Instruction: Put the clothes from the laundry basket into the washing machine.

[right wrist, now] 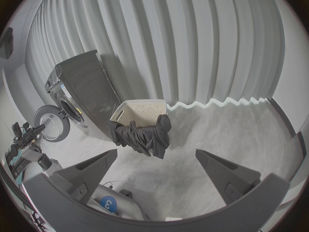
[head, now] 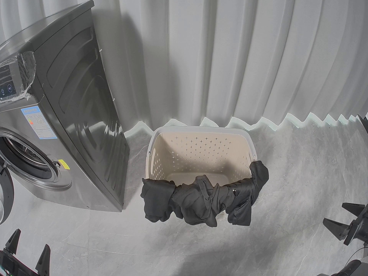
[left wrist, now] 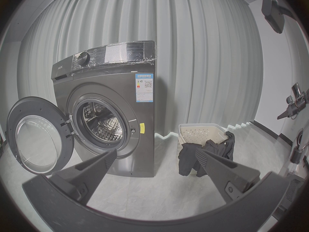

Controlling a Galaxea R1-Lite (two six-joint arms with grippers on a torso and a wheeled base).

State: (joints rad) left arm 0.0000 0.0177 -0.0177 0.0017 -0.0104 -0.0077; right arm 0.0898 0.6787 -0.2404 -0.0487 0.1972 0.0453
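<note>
A cream laundry basket [head: 199, 129] stands on the floor against the curtain. Dark clothes [head: 199, 202] hang bunched over its near rim. To its left is the grey washing machine [head: 76, 96], whose round door [left wrist: 35, 136] is swung wide open, showing the steel drum [left wrist: 101, 123]. My left gripper [head: 32, 239] is low in front of the machine, open and holding nothing. Off to the right of the basket, my right gripper [head: 333, 212] is open with nothing in it. Both are well short of the clothes [right wrist: 145, 137] and the basket [right wrist: 141, 110].
A white pleated curtain [head: 230, 50] closes off the back. The grey floor [head: 191, 246] between me and the basket is bare. The open door juts out from the machine's left side.
</note>
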